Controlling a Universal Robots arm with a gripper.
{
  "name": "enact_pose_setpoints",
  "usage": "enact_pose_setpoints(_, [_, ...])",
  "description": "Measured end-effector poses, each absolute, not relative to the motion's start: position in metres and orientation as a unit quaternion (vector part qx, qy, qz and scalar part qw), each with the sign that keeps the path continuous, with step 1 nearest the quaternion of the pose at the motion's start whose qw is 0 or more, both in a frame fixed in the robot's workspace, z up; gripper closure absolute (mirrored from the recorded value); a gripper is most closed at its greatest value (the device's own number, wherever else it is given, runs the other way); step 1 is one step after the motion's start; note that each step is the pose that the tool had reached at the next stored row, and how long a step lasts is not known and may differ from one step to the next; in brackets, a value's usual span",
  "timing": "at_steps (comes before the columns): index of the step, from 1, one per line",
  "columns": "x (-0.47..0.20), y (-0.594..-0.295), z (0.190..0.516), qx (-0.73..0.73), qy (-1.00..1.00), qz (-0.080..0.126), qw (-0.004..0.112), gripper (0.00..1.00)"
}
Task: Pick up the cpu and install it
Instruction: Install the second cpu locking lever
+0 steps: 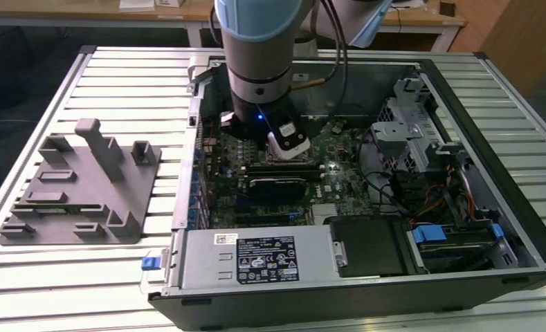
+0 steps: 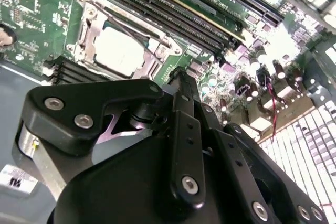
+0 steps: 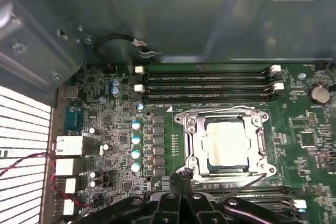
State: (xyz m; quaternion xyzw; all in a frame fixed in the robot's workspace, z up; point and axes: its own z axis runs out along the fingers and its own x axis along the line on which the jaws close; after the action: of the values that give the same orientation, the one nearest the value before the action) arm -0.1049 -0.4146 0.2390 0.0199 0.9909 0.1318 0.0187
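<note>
The cpu (image 3: 227, 144), a pale silver square, lies flat inside the metal frame of the motherboard socket (image 3: 190, 129); the second wrist view also has the cpu (image 2: 119, 51) within that frame. My gripper (image 3: 184, 176) hangs just beside the socket's edge, its black fingertips (image 2: 178, 77) pressed together with nothing between them and apart from the chip. In the exterior view the arm (image 1: 259, 83) reaches down into the open computer case (image 1: 494, 207) over the motherboard.
Memory slots (image 3: 210, 85) run along one side of the socket and blue-topped capacitors (image 3: 136, 145) along another. A grey parts fixture (image 1: 79, 187) sits on the slatted table at the exterior view's left. The power supply (image 1: 254, 259) and drive cage (image 1: 411, 131) crowd the case.
</note>
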Motion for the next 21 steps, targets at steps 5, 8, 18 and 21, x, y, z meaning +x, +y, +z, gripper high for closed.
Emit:
enact_pose_setpoints(5, [-0.105, -0.415, 0.247, 0.02, 0.991, 0.132, 0.019, 0.89])
enact_pose_setpoints(8, [-0.104, -0.415, 0.249, 0.02, 0.991, 0.132, 0.019, 0.89])
enact_pose_setpoints(18, [-0.091, -0.415, 0.25, 0.026, 0.991, 0.128, 0.02, 0.89])
enact_pose_setpoints(21, [-0.086, -0.414, 0.25, 0.027, 0.991, 0.126, 0.02, 0.89])
